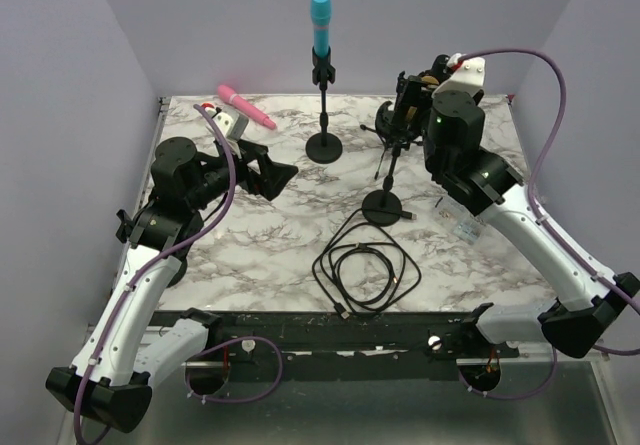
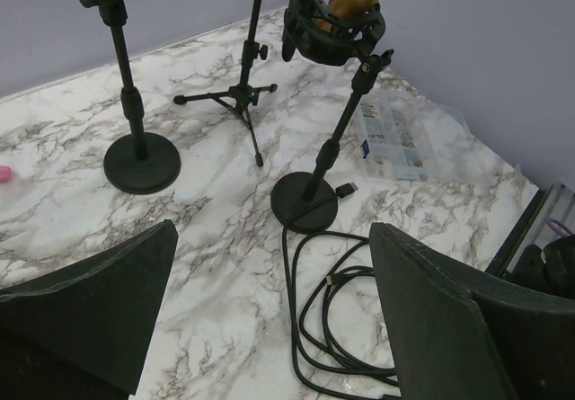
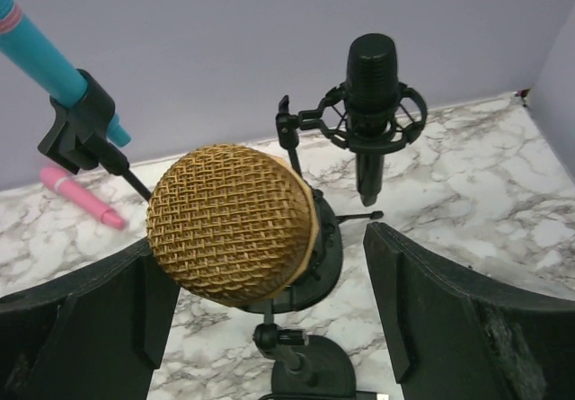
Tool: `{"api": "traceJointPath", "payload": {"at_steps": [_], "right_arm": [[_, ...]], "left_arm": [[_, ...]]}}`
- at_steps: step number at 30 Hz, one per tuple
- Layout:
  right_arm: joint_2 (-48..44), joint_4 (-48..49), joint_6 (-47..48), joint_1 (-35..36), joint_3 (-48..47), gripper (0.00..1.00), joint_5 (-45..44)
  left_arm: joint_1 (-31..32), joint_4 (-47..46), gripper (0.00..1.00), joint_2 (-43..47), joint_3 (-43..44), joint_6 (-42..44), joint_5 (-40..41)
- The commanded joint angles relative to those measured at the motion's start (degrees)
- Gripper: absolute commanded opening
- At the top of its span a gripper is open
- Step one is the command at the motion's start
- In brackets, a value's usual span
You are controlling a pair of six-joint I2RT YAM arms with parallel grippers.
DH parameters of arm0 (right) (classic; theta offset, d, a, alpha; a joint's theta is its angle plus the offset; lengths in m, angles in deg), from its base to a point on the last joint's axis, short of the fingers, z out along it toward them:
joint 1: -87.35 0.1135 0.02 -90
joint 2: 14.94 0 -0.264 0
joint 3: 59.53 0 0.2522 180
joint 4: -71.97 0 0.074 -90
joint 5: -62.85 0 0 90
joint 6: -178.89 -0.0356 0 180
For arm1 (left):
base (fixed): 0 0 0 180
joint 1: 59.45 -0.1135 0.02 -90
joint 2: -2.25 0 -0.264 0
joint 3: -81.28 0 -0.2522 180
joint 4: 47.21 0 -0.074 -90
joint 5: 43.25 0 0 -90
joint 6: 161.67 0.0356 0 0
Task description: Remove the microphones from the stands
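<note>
In the top view, your right end effector (image 1: 408,97) hangs at the back right of the desk (image 1: 260,245), over the stand (image 1: 387,208). The gold microphone (image 1: 428,81) is mostly hidden beneath it. Your left end effector (image 1: 270,175) hovers at mid-left, holding nothing.

In the left wrist view, both fingers (image 2: 90,310) stand wide apart with desk and part of a cable between them. Ahead, the stand's round base (image 2: 305,213) sits just beside a coiled cable (image 2: 332,328), and the microphone's body rests in the shock mount (image 2: 332,31) on top.

In the right wrist view, the microphone's mesh head (image 3: 232,225) sits between your spread fingers (image 3: 449,319). The jaws are open, with a gap showing on the right side. The microphone is still seated in its mount.
</note>
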Motion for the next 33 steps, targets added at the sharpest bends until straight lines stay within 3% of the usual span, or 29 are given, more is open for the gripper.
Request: {"api": "traceJointPath", "payload": {"at_steps": [1, 9, 14, 25, 33], "right_arm": [[1.1, 10.4, 1.6, -0.8, 4.1, 0.81, 6.2], [4.4, 19.6, 5.1, -1.0, 7.7, 0.78, 1.7], [2.9, 26.0, 8.0, -1.3, 11.4, 0.68, 1.1], [4.8, 22.2, 14.2, -1.3, 2.5, 0.25, 3.7], [3.4, 15.3, 15.1, -1.3, -4.2, 0.18, 5.0]], "left_arm": [[0.3, -1.7, 0.92, 0.2, -0.7, 0.5, -1.9], [0.3, -1.8, 0.92, -0.8, -0.6, 0.3, -2.7], [0.3, -1.6, 0.92, -0.5, -0.7, 0.7, -2.5], [0.3, -1.5, 0.91, -0.9, -0.5, 1.1, -3.5], [0.3, -1.4, 0.91, -1.5, -0.5, 1.4, -3.3]]}}
